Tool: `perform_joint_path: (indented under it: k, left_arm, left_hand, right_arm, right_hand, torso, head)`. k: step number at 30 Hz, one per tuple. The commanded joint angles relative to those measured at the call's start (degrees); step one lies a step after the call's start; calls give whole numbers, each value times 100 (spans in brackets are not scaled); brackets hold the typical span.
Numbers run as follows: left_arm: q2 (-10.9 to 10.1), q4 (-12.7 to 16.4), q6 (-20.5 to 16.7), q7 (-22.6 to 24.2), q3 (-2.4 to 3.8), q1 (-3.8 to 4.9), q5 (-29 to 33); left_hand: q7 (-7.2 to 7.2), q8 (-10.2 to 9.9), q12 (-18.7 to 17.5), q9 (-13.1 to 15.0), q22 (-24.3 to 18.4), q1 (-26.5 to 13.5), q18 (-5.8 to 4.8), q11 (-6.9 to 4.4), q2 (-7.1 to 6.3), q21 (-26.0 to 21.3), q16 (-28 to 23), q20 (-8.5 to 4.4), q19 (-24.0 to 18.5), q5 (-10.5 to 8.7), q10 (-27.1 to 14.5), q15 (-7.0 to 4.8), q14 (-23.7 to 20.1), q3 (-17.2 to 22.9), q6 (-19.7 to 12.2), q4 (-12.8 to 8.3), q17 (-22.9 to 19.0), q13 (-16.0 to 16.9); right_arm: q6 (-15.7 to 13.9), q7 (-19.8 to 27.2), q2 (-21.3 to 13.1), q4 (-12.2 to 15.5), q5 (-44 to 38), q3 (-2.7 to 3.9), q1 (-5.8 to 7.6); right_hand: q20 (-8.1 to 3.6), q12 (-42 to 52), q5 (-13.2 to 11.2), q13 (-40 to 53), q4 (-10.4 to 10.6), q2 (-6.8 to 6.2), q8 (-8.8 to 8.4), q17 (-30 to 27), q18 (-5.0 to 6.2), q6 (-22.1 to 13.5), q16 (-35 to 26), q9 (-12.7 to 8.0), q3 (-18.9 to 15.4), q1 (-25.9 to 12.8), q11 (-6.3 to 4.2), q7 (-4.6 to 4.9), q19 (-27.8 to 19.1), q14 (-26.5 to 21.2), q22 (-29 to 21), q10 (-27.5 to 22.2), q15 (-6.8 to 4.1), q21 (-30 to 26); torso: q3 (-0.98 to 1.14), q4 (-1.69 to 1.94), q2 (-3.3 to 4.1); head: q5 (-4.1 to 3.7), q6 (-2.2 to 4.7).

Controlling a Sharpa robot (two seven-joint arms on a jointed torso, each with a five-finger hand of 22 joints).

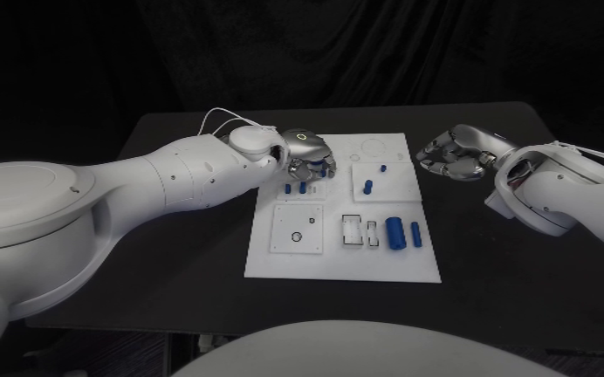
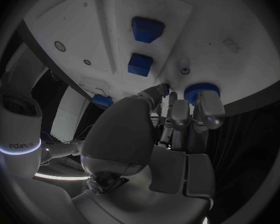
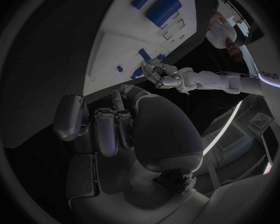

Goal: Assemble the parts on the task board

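We see the left hand (image 1: pixel 306 152) low over the far-left part of the task board (image 1: pixel 284 263), fingers pointing down just above two small blue pegs (image 1: pixel 296 188). In the left wrist view its fingertips (image 2: pixel 210 115) sit against a round blue part (image 2: pixel 201 90); we can't tell whether it is actually gripped. The right hand (image 1: pixel 457 154) hangs off the board's right edge, fingers curled in, nothing in them. A large blue cylinder (image 1: pixel 395 231) and a slim blue pin (image 1: pixel 416 235) lie on the board's near-right area, another blue piece (image 1: pixel 369 187) mid-right.
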Motion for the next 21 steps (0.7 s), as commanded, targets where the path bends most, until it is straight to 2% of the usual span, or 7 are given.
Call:
perform_joint_path:
  k: [1,11,14,21]
  left_arm:
    - [18,-24,-157,-20,-1,-25,-4]
    - [-2,-72,-266,-12,-1,-34,-4]
    - [-9,-73,-289,-1,-1,-35,-4]
    - [-38,-41,-396,50,-1,-36,-4]
  left_hand:
    - [11,30,47,50,805,-25,-76,-33,59,51,31,-21,72,-55,181,-25,73,36,71,-1,-4,31]
    - [26,-6,88,122,822,19,-91,-86,72,116,23,-59,124,-89,442,-69,115,58,59,-44,-28,111]
    - [62,-6,138,187,839,41,-104,-154,86,174,36,-84,165,-96,653,-116,166,43,77,-69,-6,179]
    - [106,18,149,291,840,43,-106,-233,96,181,23,-106,170,-104,806,-177,167,1,102,-85,-37,236]
  right_arm:
    - [90,-69,1,5,-7,4,-13]
    - [132,-78,-5,4,-7,4,-13]
    - [141,-79,-3,3,-7,4,-13]
    - [162,-83,-5,5,-7,4,-13]
  right_hand:
    - [9,-14,33,804,5,16,4,583,81,25,-17,1,38,-51,3,4,-43,396,860,-14,23,-23]
    - [9,-14,33,804,5,16,4,583,81,25,-17,1,38,-51,3,4,-43,396,860,-14,23,-23]
    - [9,-14,33,804,5,16,4,583,81,25,-17,1,38,-51,3,4,-43,396,860,-14,23,-23]
    - [9,-14,33,804,5,16,4,583,81,25,-17,1,38,-51,3,4,-43,396,860,-14,23,-23]
  torso:
    - [-1,0,0]
    - [-7,6,0]
    - [-5,8,-2]
    - [1,13,-5]
  head:
    - [0,0]
    - [-15,0]
    - [-22,0]
    - [-28,0]
